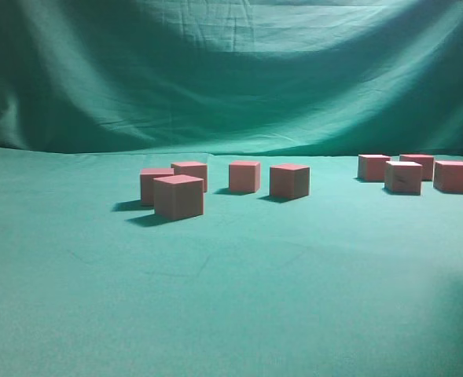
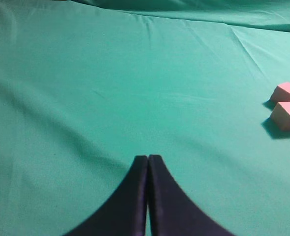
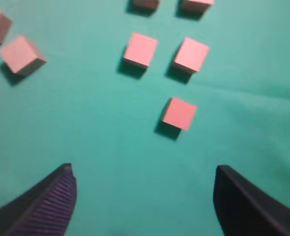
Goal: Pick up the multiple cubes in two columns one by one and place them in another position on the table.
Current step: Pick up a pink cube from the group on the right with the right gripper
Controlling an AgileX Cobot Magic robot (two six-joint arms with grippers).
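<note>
Pink-topped, tan-sided cubes (image 1: 178,196) sit on the green table (image 1: 231,298) in two groups: five at centre-left in the exterior view, five more at the far right. From the right wrist view, the right gripper (image 3: 145,196) hovers over the table with its fingers spread wide and nothing between them; the nearest cube (image 3: 179,113) lies just ahead, with two pairs beyond it. The left gripper (image 2: 148,167) has its fingers pressed together, holding nothing. The blocks look like wood: probably light, rigid and sharp-edged. Their flat, parallel sides should grip well, so squeezing two opposite side faces near mid-height seems safest.
</note>
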